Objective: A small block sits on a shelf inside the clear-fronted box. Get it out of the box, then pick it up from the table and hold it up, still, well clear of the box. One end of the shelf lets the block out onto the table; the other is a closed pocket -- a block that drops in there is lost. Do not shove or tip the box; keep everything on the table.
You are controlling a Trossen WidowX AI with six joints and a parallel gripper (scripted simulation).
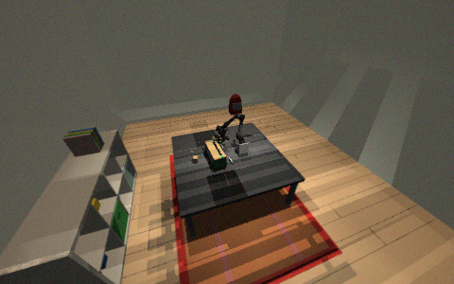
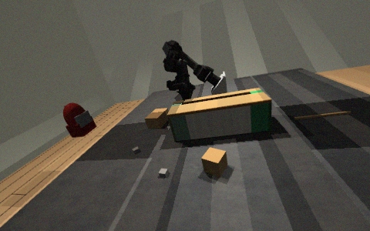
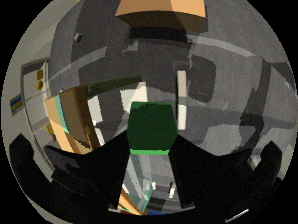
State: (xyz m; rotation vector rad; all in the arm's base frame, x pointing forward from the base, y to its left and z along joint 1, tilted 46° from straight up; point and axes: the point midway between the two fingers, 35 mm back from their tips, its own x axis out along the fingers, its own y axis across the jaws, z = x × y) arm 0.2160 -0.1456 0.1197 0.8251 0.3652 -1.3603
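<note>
Red rug (image 1: 303,256), perhaps books (image 1: 84,139)

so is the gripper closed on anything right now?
Yes, shut on something. In the wrist view a green block sits between the dark fingers. In the exterior view the gripper hangs behind the box.

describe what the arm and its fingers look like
The arm is matte black throughout, built of chunky, angular links with bulkier blocks at the joints. No cables, markings or labels show. The fingers are black too; at the gripper's end is a pale, silvery-white, thin, flat plate, far lighter than the rest.
</note>
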